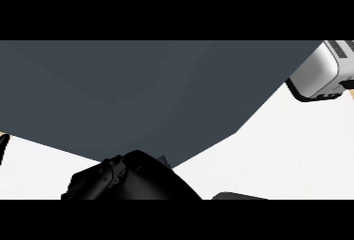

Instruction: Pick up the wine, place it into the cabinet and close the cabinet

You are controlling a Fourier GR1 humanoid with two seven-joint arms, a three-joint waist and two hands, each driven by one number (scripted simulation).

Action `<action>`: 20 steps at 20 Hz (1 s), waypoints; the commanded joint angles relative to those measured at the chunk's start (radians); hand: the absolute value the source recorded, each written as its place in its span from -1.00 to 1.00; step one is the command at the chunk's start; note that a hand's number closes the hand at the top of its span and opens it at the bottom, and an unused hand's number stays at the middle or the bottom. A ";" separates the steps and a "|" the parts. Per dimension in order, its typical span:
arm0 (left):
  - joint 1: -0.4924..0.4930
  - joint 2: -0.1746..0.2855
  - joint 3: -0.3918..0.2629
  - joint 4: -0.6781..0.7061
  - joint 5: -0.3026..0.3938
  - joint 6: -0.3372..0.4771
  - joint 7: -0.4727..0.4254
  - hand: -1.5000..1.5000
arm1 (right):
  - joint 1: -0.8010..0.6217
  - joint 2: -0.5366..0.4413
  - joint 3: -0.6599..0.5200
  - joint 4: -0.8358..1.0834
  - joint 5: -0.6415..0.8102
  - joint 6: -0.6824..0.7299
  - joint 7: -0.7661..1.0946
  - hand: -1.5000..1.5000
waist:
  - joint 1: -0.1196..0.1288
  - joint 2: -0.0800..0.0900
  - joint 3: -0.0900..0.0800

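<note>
The wine bottle cannot be found in this view, and nothing shows where it stands or whether anything is holding it. Most of the scene is filled by a broad dark grey panel (138,93), flat and plain, which spreads from the far edge down toward the near side and narrows to a blunt corner just left of centre; whether it is the cabinet's door or its side cannot be told. At that near corner sits the right hand (128,180), a bulky black shape rising from the near edge and overlapping the panel's lowest point, so that it looks to be touching it. Whether this hand is open or closed on something cannot be told. To its right, at the very near edge, only a thin dark sliver of the same arm (239,195) shows. A white counter (290,150) lies on both sides of the panel. At the far right stands a pale grey appliance (321,70) with a black base, tilted in the view. A thin tan and black strip (3,147) shows at the left edge.
</note>
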 commanded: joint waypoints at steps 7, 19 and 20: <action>-0.007 0.035 0.108 0.035 0.092 -0.089 0.049 -1.00 | -0.470 0.007 -0.165 0.529 -0.282 -0.004 -0.160 1.00 | 0.003 0.009 0.000; 0.015 0.037 0.189 0.055 0.100 -0.134 0.053 -1.00 | -0.562 0.008 -0.308 0.947 -0.613 0.382 -0.229 1.00 | -0.015 0.009 0.002; -0.001 0.056 0.197 0.047 0.122 -0.131 0.087 -1.00 | -0.586 0.008 -0.274 0.961 -0.575 0.346 -0.293 1.00 | -0.017 0.008 0.002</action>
